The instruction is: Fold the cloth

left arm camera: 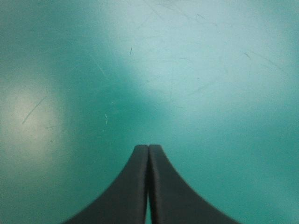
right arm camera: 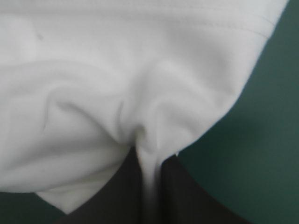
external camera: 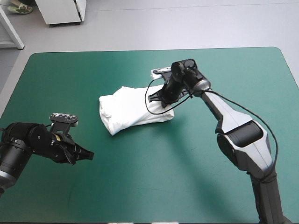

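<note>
From where I stood, the white T-shirt (external camera: 131, 109) lay as a folded bundle on the desk (external camera: 196, 186), a little toward 11 o'clock from the middle of the top. Its long side slanted from about 8 o'clock to about 2 o'clock. The right end effector (external camera: 159, 99) was down on the bundle's 3 o'clock end, its arm reaching in from the desk's 4 o'clock side. Seen along that wrist, the right end effector (right arm camera: 148, 161) was clamped on the cloth: its black fingers (right arm camera: 117, 196) were all but together, with a thin pleat of white pinched between them. The T-shirt (right arm camera: 117, 70) bunched into soft folds right at the tips and spread ahead of them as a broad white field, a stitched hem running across its far part. A patch of the teal-green cover (right arm camera: 261, 140) showed just beside it. The left end effector (external camera: 86, 155) sat at roughly 7 o'clock from the bundle, well apart from it, pointing toward 3 o'clock. In its own wrist view the left end effector (left arm camera: 148, 148) was pressed together into one pointed arch, gripping nothing, with only bare teal-green cover ahead. Its tips were held well above that cover.
</note>
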`<move>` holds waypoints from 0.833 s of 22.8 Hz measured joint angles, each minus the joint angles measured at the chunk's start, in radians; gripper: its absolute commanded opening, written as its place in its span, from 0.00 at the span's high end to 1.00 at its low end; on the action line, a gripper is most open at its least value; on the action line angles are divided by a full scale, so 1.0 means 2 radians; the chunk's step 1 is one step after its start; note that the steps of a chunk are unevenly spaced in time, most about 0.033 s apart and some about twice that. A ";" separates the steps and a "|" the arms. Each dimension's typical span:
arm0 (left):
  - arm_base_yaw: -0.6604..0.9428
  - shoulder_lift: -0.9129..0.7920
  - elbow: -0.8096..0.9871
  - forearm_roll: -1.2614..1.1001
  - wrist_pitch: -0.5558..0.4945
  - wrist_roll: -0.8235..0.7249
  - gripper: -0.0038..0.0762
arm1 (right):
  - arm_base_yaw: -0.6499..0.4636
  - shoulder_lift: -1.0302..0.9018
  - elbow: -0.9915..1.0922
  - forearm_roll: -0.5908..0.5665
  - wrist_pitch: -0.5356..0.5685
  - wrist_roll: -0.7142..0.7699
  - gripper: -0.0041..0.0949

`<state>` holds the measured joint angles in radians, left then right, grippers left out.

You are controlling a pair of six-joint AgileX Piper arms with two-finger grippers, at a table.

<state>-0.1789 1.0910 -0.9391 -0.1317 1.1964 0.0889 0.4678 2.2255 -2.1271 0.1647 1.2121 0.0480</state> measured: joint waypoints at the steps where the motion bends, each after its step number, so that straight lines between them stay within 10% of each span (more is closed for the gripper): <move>1: 0.000 0.000 0.000 0.000 0.000 0.000 0.96 | -0.010 -0.010 0.004 -0.005 0.004 0.000 0.98; 11: 0.000 -0.039 0.002 -0.001 -0.010 0.011 0.96 | -0.252 -0.165 0.248 -0.094 -0.012 0.005 0.98; 19: 0.000 -0.055 0.002 -0.001 -0.010 0.011 0.96 | -0.339 -0.190 0.285 -0.119 -0.013 0.001 0.98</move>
<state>-0.1789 0.9809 -0.9355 -0.1336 1.1757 0.1102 -0.2100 1.8448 -1.5575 -0.0739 1.1857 0.0504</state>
